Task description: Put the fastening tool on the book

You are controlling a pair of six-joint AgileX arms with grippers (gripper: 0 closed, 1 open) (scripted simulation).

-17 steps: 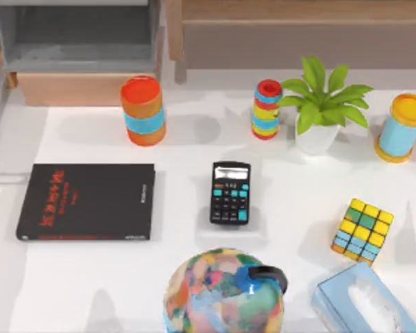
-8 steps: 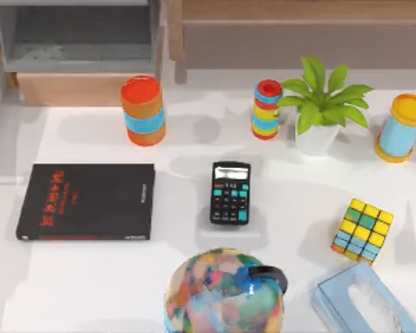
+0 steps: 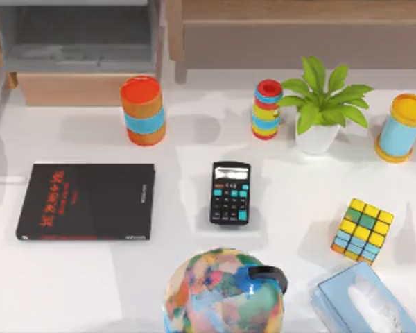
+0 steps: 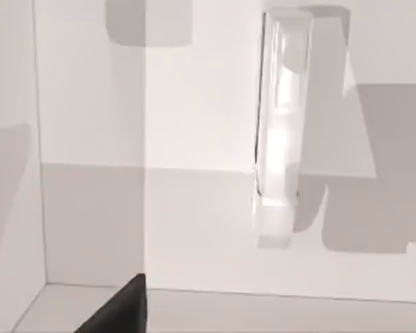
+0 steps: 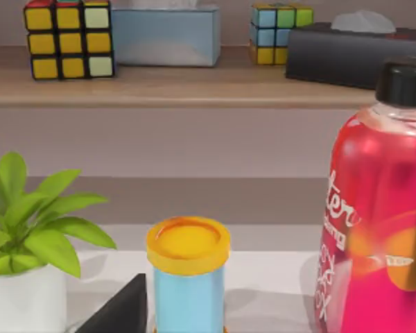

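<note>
Left wrist view looked onto the pale fastening tool [image 4: 277,125] lying alone on the white desk [image 4: 194,208], apparently lined up for pickup, gripper state impossible to tell; book [image 3: 87,201] lay at desk's left.

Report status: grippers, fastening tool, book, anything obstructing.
Left arm's wrist view faces small pale grey-white oblong fastening tool, loose on white table. Flat black red-lettered book bare, tool beside its left edge. Nothing between. Right arm idle at right.

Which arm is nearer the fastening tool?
Left: its wrist view looks straight onto the fastening tool. The right wrist view faces the yellow-lidded can and plant, across the table.
</note>
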